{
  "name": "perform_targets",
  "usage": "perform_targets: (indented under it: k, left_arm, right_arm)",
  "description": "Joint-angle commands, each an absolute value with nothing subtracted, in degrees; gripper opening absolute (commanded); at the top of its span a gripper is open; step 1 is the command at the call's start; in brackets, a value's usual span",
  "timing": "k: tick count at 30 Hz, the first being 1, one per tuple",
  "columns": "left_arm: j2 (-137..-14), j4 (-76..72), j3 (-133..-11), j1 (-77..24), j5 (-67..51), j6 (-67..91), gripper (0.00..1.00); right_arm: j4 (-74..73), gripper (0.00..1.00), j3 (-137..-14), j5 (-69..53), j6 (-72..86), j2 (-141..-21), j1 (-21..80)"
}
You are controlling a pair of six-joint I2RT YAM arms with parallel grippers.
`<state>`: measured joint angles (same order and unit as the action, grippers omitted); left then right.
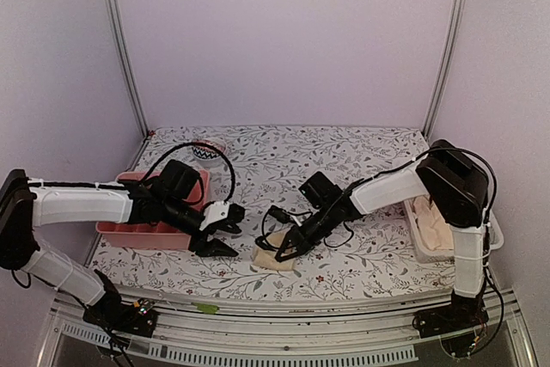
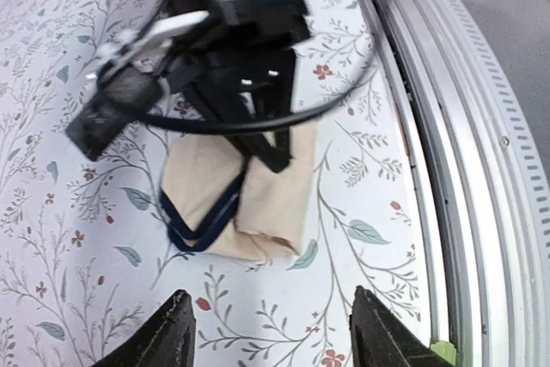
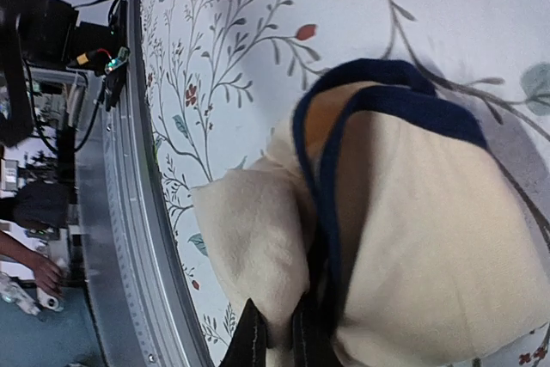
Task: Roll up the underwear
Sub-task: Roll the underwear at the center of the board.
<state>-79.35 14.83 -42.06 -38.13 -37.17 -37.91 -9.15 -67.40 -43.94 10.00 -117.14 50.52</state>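
Observation:
The underwear (image 1: 268, 258) is a folded beige piece with dark trim, lying near the table's front edge. My right gripper (image 1: 281, 250) comes down on it from the right and is shut on a fold of its cloth. In the right wrist view the black fingertips (image 3: 253, 343) pinch a cream flap of the underwear (image 3: 412, 238) between them. My left gripper (image 1: 234, 231) hovers just left of the garment, open and holding nothing. Seen from the left wrist, the underwear (image 2: 258, 204) lies ahead of the open left gripper (image 2: 277, 333), with the right gripper (image 2: 262, 139) pressed onto its far side.
A pink divided tray (image 1: 112, 231) sits at the left under my left arm. A small patterned bowl (image 1: 206, 154) stands behind it. A white bin (image 1: 425, 253) at the right holds more cream garments (image 1: 430, 221). The metal front rail (image 2: 464, 169) runs close by the garment.

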Motion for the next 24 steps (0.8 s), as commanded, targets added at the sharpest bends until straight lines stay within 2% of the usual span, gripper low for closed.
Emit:
perform_targets:
  k: [1, 10, 19, 21, 24]
  left_arm:
    - [-77.46, 1.68, -36.97, -45.86, -26.99, -39.26, 0.62]
    - [-84.38, -6.68, -35.97, -56.41, -16.10, -43.67, 0.62]
    - [-96.76, -7.30, -42.26, -57.78, -7.59, -44.14, 0.58]
    - [-98.28, -6.90, -42.78, -57.77, -6.17, -44.61, 0.54]
    - [-99.08, -3.80, -43.79, -57.82, -5.13, -44.57, 0.41]
  right_arm:
    - [-12.24, 0.00, -71.63, -55.99, 17.92, -124.44, 48.15]
    - [-15.69, 0.00, -76.12, -58.76, 20.60, -131.56, 47.47]
    - [-17.44, 0.00, -77.17, -58.26, 21.26, -132.51, 47.44]
    - [-17.58, 0.00, -77.09, -58.16, 21.28, -132.63, 47.34]
    - [-17.62, 0.00, -76.62, -57.85, 21.48, -132.54, 46.88]
